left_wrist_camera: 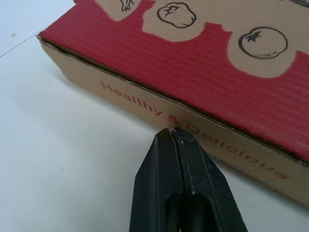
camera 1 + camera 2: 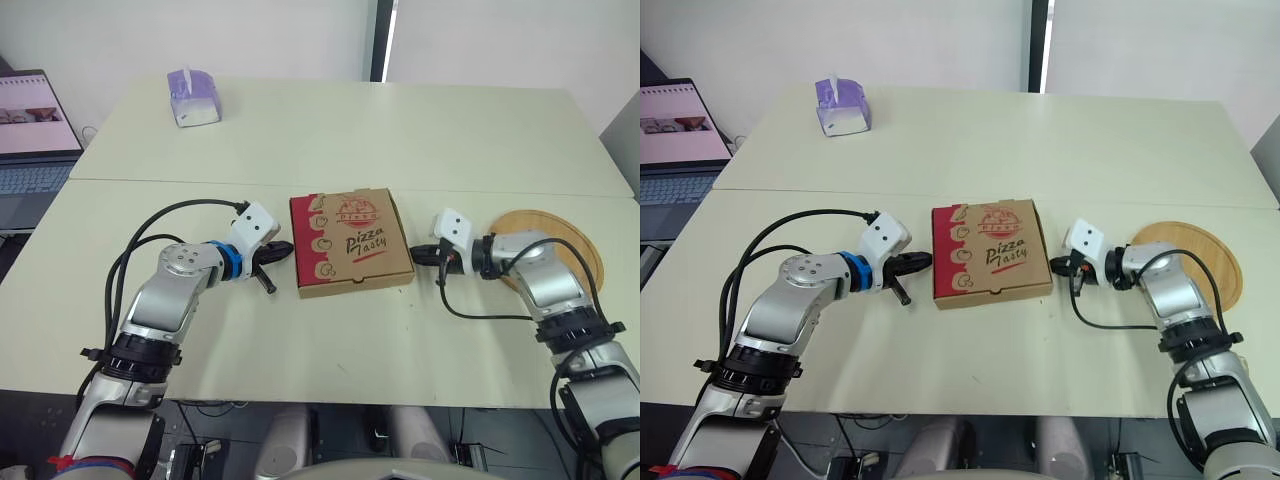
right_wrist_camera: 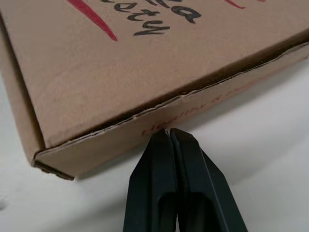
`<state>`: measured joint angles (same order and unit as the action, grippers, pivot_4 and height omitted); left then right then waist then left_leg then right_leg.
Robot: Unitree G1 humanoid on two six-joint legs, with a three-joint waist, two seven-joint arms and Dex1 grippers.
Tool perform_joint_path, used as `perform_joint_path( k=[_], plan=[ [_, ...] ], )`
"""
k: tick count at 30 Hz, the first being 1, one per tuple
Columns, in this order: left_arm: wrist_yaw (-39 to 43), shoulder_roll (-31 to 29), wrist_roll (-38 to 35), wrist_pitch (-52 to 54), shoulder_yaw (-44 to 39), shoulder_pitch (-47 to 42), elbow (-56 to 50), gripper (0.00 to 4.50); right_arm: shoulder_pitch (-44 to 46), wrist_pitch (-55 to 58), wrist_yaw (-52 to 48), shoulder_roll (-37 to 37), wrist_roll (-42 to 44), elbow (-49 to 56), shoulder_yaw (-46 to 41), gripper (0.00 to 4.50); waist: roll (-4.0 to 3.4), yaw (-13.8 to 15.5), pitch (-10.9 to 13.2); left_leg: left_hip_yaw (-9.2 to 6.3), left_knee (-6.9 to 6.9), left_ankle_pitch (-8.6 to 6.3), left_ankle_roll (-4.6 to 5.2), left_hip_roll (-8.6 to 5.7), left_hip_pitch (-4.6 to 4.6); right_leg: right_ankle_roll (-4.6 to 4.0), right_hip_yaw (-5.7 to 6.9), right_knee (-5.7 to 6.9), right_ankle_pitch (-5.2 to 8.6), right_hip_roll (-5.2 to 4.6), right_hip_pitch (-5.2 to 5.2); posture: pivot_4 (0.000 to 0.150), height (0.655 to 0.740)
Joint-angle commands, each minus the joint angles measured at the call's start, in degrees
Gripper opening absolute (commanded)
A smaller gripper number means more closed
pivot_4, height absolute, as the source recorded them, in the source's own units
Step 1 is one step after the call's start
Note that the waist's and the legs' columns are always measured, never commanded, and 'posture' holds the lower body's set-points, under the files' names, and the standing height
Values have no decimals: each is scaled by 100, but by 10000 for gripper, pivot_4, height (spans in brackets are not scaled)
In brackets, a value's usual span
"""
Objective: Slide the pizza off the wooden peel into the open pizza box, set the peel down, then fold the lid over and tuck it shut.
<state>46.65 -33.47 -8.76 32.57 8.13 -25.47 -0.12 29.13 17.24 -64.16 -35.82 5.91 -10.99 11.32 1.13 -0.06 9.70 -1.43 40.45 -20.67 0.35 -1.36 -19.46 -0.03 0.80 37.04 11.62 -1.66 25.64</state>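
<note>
The corrugated cardboard pizza box point(image 2: 350, 243) sits shut mid-desk point(image 2: 400, 130), near-square and slightly askew. Its lid reads "Pizza Tasty" and its red-banded left wall "Healthy & Delicious". The left claw point(image 2: 282, 250) and right claw point(image 2: 418, 254), both pinched closed and empty, point at opposite walls. The round wooden peel point(image 2: 1205, 240) lies flat to the right.

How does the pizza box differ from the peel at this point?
The box is square, printed cardboard with a red band; the peel is round, plain wood. The box sits mid-table with its lid down; the peel lies off to the robot's right, and the part of it that shows is bare. Both rest flat on the table.
</note>
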Motion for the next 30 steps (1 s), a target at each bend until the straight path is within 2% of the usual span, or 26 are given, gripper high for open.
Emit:
perform_joint_path(
  k=[1,5,17,30],
  plan=[
    [84,171,-34,-50,226,-145,-341,0,-239,524,-184,-99,486,1058,-157,1000,0,1,0,0,0,0,0,0,0,0,0,0,0,0,0,1500,7400],
    [211,312,12,-42,453,-211,-378,0,-597,883,-177,-302,628,1669,-250,1000,0,16,0,-2,0,1,-2,-1,-2,0,2,-4,0,0,-1,1500,7400],
    [367,387,98,-69,589,-286,-317,0,-303,589,130,-339,412,950,-422,1000,0,9,0,1,4,2,-4,-2,1,2,0,-4,-1,1,-4,1500,7400],
    [261,342,153,-72,503,-235,-305,0,-280,602,-31,-293,409,877,-306,1000,0,8,0,0,4,2,-3,-2,0,2,0,-4,-1,1,-4,1500,7400]
  ],
)
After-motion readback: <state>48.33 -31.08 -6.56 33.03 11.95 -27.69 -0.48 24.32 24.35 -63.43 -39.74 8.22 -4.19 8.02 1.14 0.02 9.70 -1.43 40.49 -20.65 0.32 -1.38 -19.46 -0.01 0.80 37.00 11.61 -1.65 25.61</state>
